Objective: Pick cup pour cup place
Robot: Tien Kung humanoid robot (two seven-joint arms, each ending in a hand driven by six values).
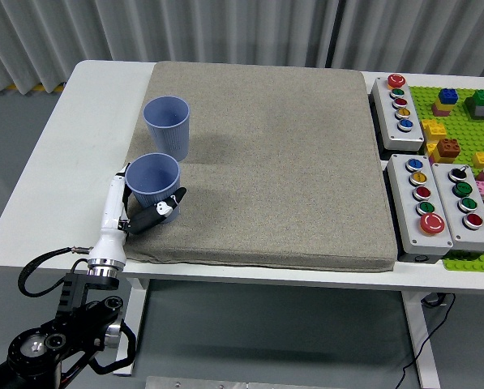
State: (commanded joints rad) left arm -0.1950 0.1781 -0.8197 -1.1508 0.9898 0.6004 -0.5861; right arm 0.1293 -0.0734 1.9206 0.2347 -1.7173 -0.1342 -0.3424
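Gripping near cup (152,180) in left hand (144,212), fingers wrapping its base; pick not done yet, pouring into far cup (167,127) and placing remaining.

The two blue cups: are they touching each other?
Apart. The head view shows the far cup standing behind the near cup, partly hidden by its rim.

Two upright blue cups, near (152,181) and far (167,126), apart on mat.

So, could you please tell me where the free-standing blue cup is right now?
In the head view, the free-standing cup stands upright on the grey mat's far left part, just behind the second cup held in the left hand.
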